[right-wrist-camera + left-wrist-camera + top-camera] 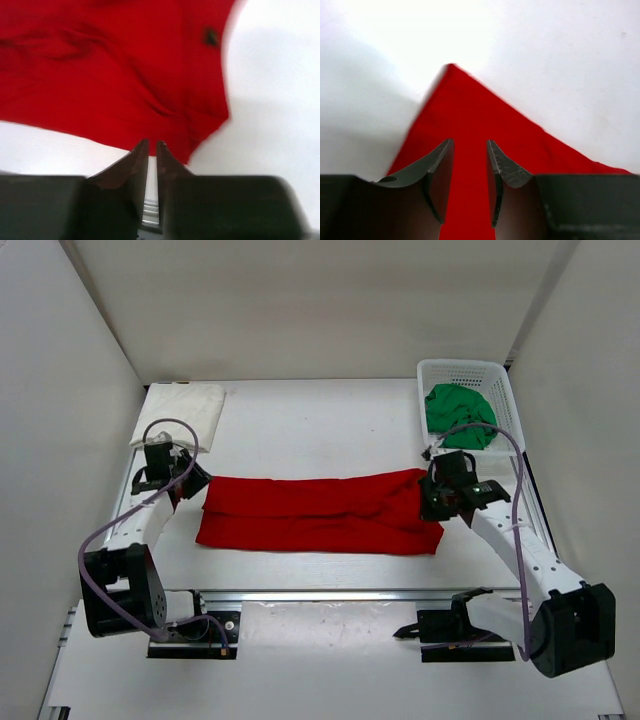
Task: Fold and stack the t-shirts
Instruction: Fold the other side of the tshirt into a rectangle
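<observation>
- I see the middle t-shirt (320,512) lying across the table (320,425), my left gripper (195,483) at its left end, my right gripper (435,502) at its right end.
- The basket t-shirt (458,415) sits in the basket (505,390), far right.
- The corner t-shirt (185,405) lies far left.

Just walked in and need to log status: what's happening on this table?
Two robot arms are folding t-shirts. The red t-shirt lies on the table, folded into a long band. The left gripper is at its left end, jaws apart over the cloth. The right gripper is at its right end, jaws barely parted, with nothing between them. A cream-white t-shirt lies folded at the far left corner, and a green t-shirt sits bunched in the white basket at the far right.
</observation>
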Controlling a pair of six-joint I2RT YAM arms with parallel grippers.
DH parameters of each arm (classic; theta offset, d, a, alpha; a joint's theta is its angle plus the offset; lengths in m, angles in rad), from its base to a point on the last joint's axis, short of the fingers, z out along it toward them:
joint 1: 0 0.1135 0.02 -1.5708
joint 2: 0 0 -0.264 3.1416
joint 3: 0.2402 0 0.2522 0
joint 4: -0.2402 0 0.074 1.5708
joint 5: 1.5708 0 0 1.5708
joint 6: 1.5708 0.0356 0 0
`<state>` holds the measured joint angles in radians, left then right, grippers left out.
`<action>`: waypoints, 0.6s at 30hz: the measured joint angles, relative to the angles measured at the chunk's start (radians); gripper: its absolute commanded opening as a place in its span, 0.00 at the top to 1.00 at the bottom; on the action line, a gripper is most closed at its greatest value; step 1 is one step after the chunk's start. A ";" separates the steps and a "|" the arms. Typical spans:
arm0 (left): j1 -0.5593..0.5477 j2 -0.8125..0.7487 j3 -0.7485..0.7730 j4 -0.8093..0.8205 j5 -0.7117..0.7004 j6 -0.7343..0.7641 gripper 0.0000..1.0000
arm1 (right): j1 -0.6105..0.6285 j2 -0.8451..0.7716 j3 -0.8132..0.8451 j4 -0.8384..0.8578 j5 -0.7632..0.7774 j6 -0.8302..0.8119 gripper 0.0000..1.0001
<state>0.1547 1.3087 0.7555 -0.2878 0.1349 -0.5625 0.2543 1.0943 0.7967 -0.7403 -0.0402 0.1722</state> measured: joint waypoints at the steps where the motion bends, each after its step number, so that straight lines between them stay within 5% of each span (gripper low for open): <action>1: -0.013 -0.005 0.000 0.019 0.000 -0.005 0.59 | 0.029 0.013 0.018 0.015 -0.002 0.004 1.00; 3: -0.034 0.011 -0.001 0.051 0.006 -0.024 0.59 | 0.098 0.057 0.052 0.076 -0.014 0.014 0.95; 7: -0.033 0.086 -0.012 0.090 0.019 -0.059 0.59 | 0.190 0.229 0.102 0.251 -0.053 0.034 0.68; 12: -0.028 0.143 -0.023 0.109 0.030 -0.085 0.60 | 0.190 0.432 0.135 0.385 -0.070 0.046 0.63; 18: -0.063 0.152 -0.054 0.171 0.036 -0.110 0.62 | 0.155 0.491 0.135 0.440 -0.073 0.064 0.61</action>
<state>0.0917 1.4609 0.7017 -0.1165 0.1707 -0.6727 0.4091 1.5852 0.9318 -0.3000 -0.1131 0.2367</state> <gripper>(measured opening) 0.392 0.392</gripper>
